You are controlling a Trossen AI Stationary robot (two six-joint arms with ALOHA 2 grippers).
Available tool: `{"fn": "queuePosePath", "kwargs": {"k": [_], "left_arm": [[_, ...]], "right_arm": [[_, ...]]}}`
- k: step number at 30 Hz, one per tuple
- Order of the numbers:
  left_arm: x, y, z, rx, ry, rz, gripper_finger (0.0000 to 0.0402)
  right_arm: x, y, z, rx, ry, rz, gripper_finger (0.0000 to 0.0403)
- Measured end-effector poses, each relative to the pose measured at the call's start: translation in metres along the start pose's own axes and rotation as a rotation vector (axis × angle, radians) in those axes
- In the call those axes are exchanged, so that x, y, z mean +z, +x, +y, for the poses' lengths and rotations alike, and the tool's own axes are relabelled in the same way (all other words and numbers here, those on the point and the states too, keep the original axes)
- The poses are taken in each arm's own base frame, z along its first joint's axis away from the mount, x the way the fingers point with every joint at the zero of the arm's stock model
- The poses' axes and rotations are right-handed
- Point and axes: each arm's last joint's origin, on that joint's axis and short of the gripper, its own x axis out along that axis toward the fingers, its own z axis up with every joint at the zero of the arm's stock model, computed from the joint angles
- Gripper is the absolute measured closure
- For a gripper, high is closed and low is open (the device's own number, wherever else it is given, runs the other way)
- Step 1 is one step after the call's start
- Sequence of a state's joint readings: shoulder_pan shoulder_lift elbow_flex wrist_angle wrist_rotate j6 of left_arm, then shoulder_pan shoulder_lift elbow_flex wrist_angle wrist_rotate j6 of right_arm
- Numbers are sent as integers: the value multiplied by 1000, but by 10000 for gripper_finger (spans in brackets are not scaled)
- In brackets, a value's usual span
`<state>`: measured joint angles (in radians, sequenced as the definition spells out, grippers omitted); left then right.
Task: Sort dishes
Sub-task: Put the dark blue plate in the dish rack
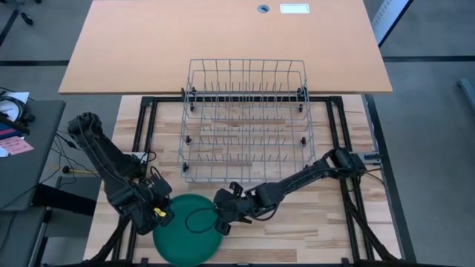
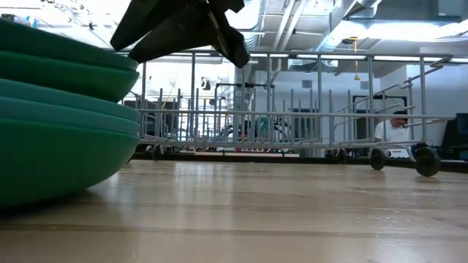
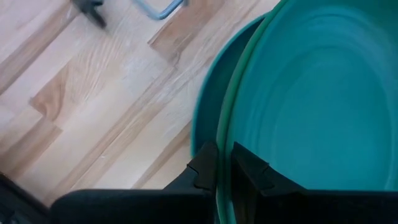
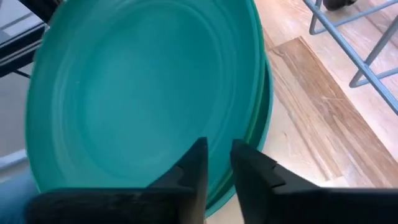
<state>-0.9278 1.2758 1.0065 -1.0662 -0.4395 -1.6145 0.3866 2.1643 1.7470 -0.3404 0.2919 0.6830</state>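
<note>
A: Where is the stack of round, shallow, matte plates in dark green and teal (image 1: 185, 230) found?

B: It is seen at the near edge of the pale wooden surface (image 1: 312, 222), in front of the grey wire dish rack (image 1: 245, 122), apart from it.

A: How is the left hand (image 3: 224, 171) placed?

B: It is set at the stack's left rim, and its fingers are closed on the edge of the top plate (image 3: 323, 93), one finger on either side of the rim.

A: And the right hand (image 4: 217, 165)?

B: It is held over the stack's right rim. Only a narrow gap is shown between its fingers, and the top plate's rim is seen between them.
</note>
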Motion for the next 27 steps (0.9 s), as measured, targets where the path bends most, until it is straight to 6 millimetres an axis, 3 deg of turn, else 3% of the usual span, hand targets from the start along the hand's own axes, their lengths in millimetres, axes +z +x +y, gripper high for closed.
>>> {"fn": "queuePosePath", "kwargs": {"k": [8,21,27], "left_arm": [[5,-7,-5,-30,23,-62,388],[5,-7,-5,-31,23,-62,388],[5,-7,-6,-32,23,-62,388]], "right_arm": [[1,0,-1,-6,-15,-7,262],[1,0,-1,-21,-59,-17,261],[1,0,-1,-20,-56,-17,231]]}}
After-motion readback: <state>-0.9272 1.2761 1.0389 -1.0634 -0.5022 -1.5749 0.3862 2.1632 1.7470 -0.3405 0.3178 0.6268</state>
